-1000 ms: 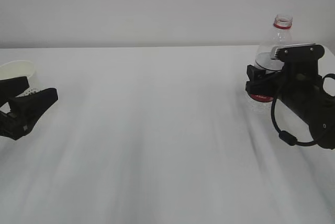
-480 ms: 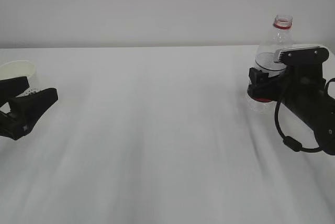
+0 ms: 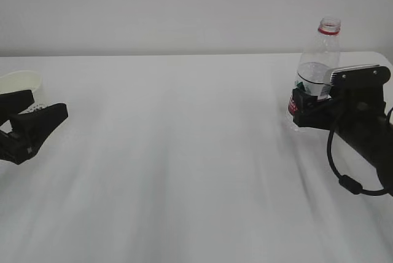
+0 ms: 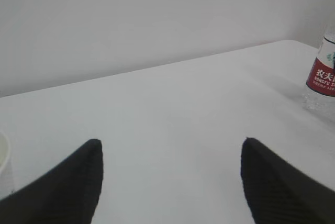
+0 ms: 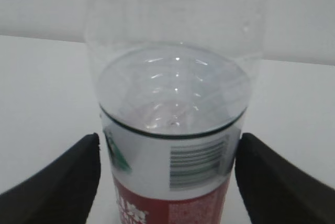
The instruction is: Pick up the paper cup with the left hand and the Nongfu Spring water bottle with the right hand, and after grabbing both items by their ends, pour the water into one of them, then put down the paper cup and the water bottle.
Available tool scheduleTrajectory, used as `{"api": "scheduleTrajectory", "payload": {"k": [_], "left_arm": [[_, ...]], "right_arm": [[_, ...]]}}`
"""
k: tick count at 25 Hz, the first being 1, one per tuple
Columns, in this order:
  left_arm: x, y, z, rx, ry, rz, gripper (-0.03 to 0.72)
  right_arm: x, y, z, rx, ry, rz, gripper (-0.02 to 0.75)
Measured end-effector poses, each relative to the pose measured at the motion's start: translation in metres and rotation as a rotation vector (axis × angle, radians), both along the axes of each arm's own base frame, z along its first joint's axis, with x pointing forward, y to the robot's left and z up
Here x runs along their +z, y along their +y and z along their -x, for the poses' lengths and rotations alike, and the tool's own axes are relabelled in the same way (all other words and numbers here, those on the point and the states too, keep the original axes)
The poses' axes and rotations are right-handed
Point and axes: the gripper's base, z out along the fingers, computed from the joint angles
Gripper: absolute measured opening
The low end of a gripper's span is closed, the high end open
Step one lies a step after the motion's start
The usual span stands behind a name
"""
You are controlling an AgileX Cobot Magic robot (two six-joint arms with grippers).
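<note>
Now the right hand is standing with its fingers spread wide on either side of the Nongfu Spring water bottle, at label height; whether the pads are touching the plastic cannot be told. At the table's far left, the left hand is gaping just as wide, holding nothing, with the paper cup just behind it. Compared with a second ago, the right arm is sitting further right and the bottle is showing more of itself. Both the high view and the right wrist view are revealing the water level above the label.
</note>
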Motion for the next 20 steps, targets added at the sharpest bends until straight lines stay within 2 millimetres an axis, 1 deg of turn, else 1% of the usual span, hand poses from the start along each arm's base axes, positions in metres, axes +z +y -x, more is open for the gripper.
{"api": "scheduleTrajectory", "payload": {"k": [5, 12, 15, 20], "left_arm": [[0.000, 0.000, 0.000, 0.000, 0.000, 0.000, 0.588], [0.002, 0.000, 0.000, 0.004, -0.006, 0.001, 0.588], [0.009, 0.001, 0.001, 0.020, -0.040, 0.007, 0.588], [0.031, 0.003, 0.007, 0.048, -0.134, 0.018, 0.588]], "right_arm": [[0.011, 0.000, 0.008, 0.007, -0.020, -0.003, 0.605], [0.020, -0.002, 0.023, 0.007, -0.022, -0.003, 0.605], [0.028, -0.003, 0.031, 0.007, -0.038, -0.005, 0.605], [0.046, -0.004, 0.040, 0.008, -0.074, -0.008, 0.605]]}}
